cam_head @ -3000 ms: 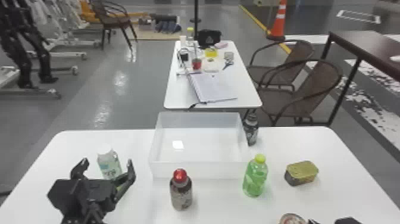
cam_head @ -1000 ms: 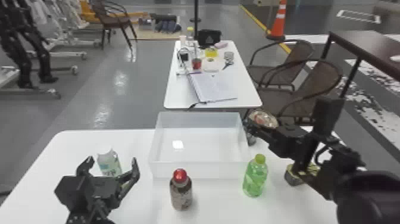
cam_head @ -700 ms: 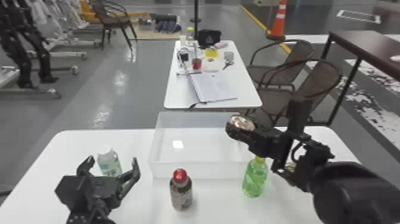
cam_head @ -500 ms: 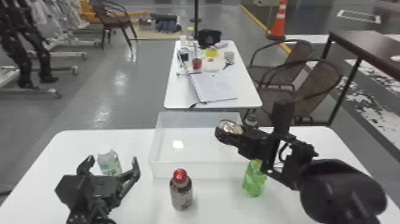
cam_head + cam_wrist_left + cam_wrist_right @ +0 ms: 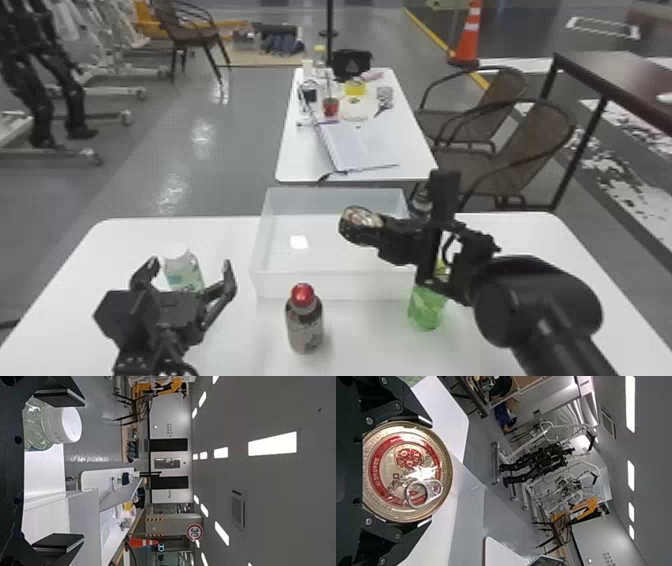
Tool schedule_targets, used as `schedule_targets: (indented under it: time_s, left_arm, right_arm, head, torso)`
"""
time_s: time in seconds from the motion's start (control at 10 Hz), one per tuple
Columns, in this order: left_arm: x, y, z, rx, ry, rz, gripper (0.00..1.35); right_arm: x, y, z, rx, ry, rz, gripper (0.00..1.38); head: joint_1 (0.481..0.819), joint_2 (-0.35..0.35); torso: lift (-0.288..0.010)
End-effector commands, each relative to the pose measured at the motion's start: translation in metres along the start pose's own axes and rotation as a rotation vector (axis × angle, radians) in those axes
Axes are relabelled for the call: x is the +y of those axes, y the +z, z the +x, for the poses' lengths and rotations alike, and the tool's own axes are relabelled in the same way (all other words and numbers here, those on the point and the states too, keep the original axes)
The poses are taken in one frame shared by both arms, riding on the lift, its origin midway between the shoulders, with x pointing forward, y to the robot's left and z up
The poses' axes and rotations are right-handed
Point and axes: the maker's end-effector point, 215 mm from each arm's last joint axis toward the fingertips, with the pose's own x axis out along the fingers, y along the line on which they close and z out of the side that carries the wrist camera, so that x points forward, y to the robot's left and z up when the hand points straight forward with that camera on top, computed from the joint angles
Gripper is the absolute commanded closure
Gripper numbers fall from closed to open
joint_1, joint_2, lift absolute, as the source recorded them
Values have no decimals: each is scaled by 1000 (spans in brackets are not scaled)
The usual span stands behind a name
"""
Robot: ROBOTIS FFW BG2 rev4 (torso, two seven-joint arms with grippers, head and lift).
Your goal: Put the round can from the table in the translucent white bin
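My right gripper is shut on the round can, which hangs over the right half of the translucent white bin in the head view. In the right wrist view the can's lid with its pull ring faces the camera, held between both fingers of the right gripper. At the table's left my left gripper stands open, in front of a bottle with a white cap. In the left wrist view nothing is gripped by the left gripper; the white-capped bottle is near one finger.
A red-capped dark bottle stands in front of the bin. A green bottle is at its front right corner, partly behind the right arm. A dark bottle stands by the bin's right wall. The white table carries them.
The right arm came in from the lower right with the can and has swung left, from beyond the bin's right side to over it. The left gripper shifted slightly, then stayed still.
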Motion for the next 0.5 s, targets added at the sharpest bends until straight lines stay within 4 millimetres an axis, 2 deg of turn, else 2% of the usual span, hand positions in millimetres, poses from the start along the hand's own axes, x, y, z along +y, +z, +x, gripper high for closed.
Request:
schedule_targets:
  time_s: [0.0,0.1,0.4]
  left_arm:
    - [-1,1,1,-5,-2,-4,105]
    - [1,2,2,-8,0,-4,105]
    - [-1,1,2,-5,-6,-7,105]
  right_arm:
    - [1,13,14,0,23,-29,1001]
    - [0,6,22,24,34,-40,999]
    - [-30,-2,25,49,-20,-70,1001]
  head:
    - [549,0]
    - [549,0]
    - [549,0]
  torso:
    - [-100]
    - [-100]
    - [-100]
